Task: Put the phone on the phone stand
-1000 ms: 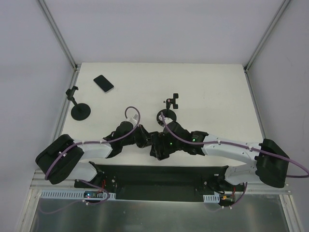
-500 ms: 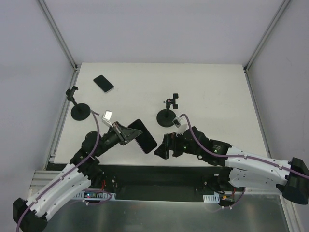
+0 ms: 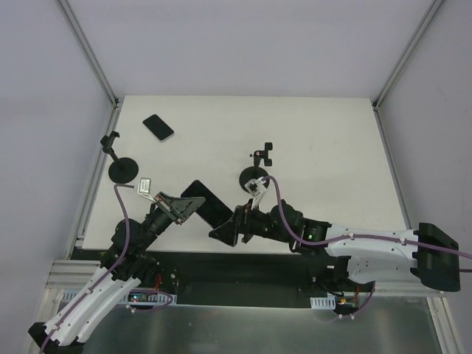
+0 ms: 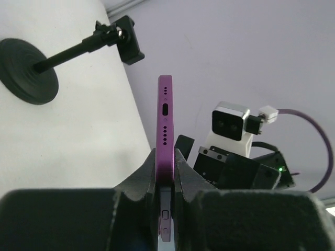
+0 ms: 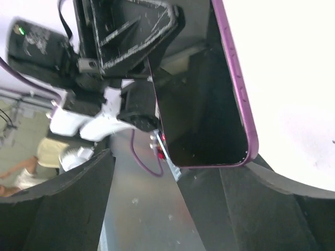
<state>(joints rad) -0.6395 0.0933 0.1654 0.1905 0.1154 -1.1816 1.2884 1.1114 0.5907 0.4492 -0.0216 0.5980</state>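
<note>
Above the surface [image 3: 317, 140], on the near-left side of the phone stand [image 3: 254, 177], the phone [image 3: 210, 206] is held off the surface by the left claw [image 3: 186, 206], which pinches one end. The right claw [image 3: 223, 230] is at the phone's other end, just near of the stand. The task looks roughly half done: the phone is lifted and brought close, but not yet seated. There are no containers; the stand's clamp holds nothing. Far to the stand's left, a second stand [image 3: 122, 169] is equally bare, and a second phone [image 3: 158, 127] lies flat beyond it.

Left wrist view: the phone shows edge-on and upright, squeezed between the left claw's fingers [image 4: 141, 180], with a stand up to its left, apart from it.

Right wrist view: the right claw's fingers are spread wide at the bottom corners, and the phone's free end lies ahead between them. I cannot tell whether either finger touches it.
</note>
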